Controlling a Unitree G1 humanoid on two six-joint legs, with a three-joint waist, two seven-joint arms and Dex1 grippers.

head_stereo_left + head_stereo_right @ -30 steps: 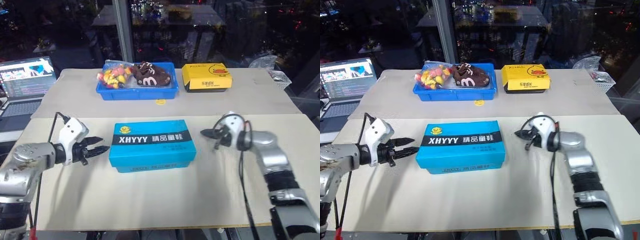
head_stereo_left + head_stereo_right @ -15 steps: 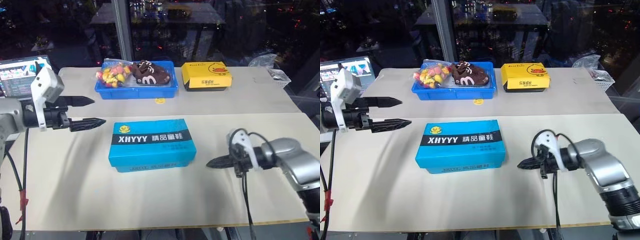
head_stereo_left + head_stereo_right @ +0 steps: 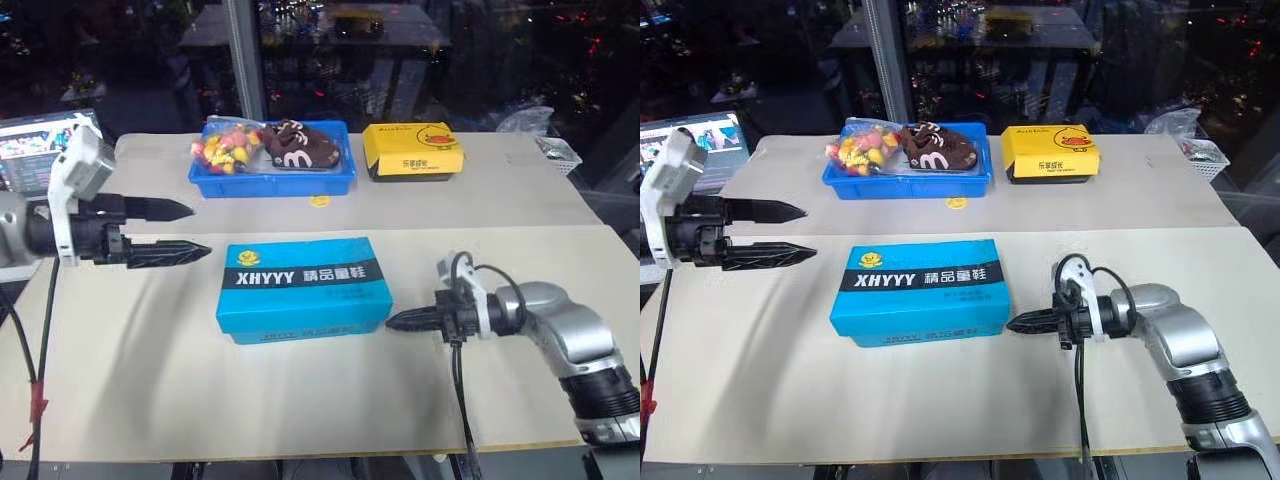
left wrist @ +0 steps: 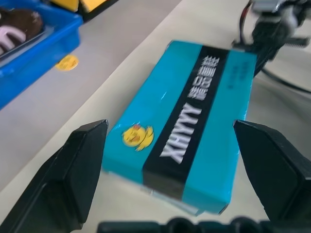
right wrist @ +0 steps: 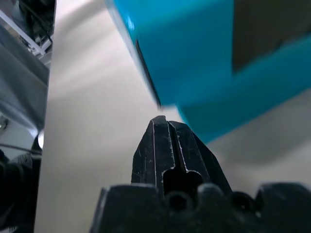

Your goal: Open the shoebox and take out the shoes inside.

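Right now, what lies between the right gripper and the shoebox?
Nothing: in the head views the tip of the shut right gripper meets the right end of the shoebox.

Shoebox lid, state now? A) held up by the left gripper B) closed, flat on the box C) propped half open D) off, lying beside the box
B: the shoebox sits shut on the table with its lid flat, no white inside showing; the left gripper is open and apart from it, and the right gripper is shut with its tip near the box's right end.
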